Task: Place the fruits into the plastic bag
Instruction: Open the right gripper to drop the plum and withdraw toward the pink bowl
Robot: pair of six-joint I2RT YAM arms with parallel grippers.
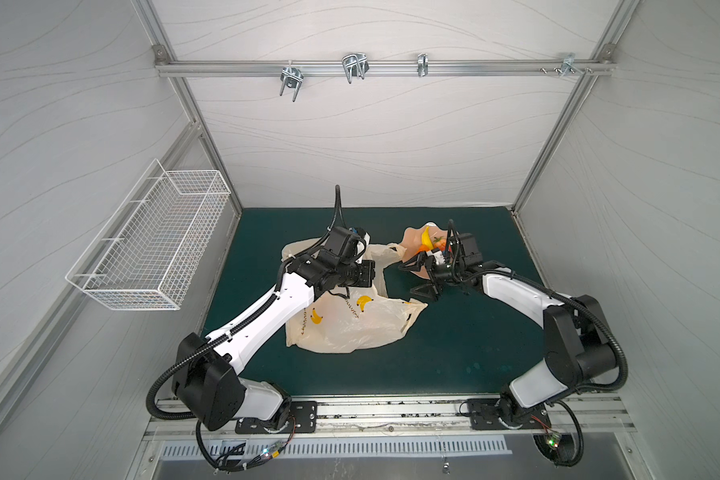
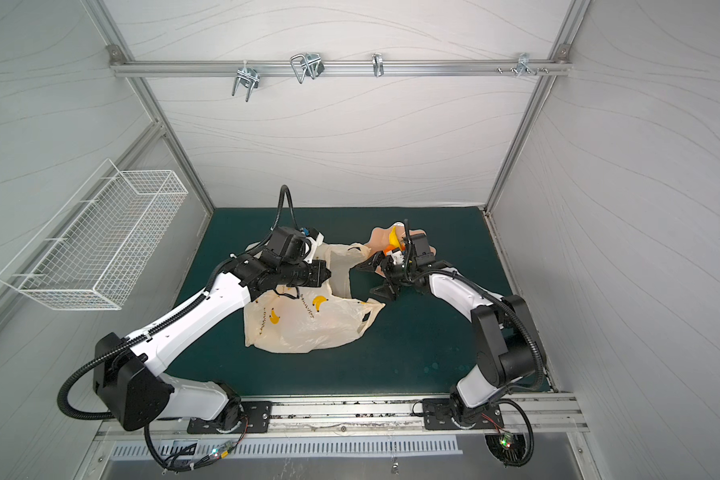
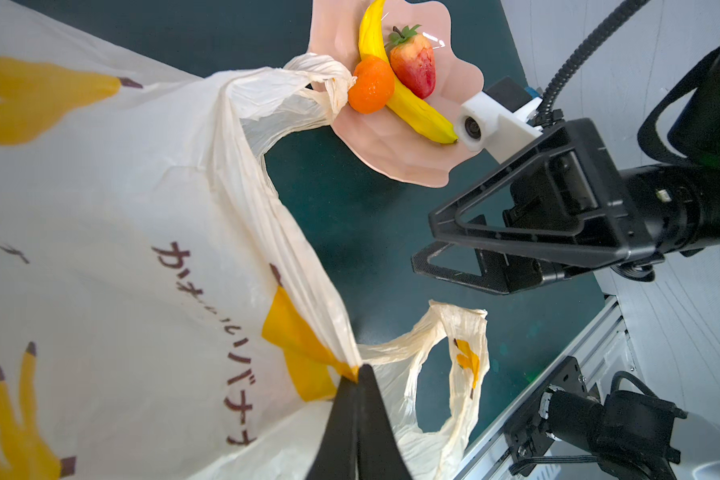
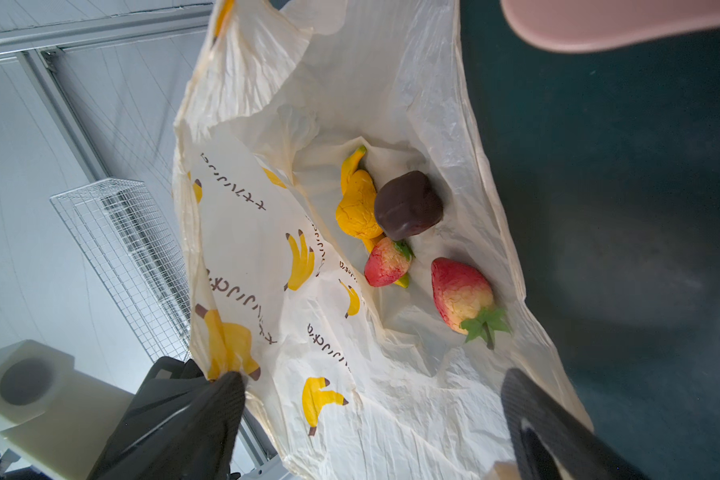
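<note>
The plastic bag (image 1: 350,328) (image 4: 308,332) lies on the green mat with its mouth facing the pink dish (image 3: 391,158). My left gripper (image 3: 358,370) is shut on the bag's upper rim and holds the mouth up. Inside the bag lie a yellow lemon (image 4: 356,208), a dark brown fruit (image 4: 408,205) and two strawberries (image 4: 387,262) (image 4: 460,293). On the dish rest a banana (image 3: 412,108), an orange (image 3: 371,85) and a strawberry (image 3: 414,64). My right gripper (image 1: 412,280) (image 4: 371,386) hangs open at the bag's mouth, with nothing between its fingers.
A white wire basket (image 1: 150,245) hangs on the left wall. Metal hooks (image 1: 354,66) sit on the rail across the back wall. One bag handle loop (image 3: 462,365) lies loose near the middle of the mat.
</note>
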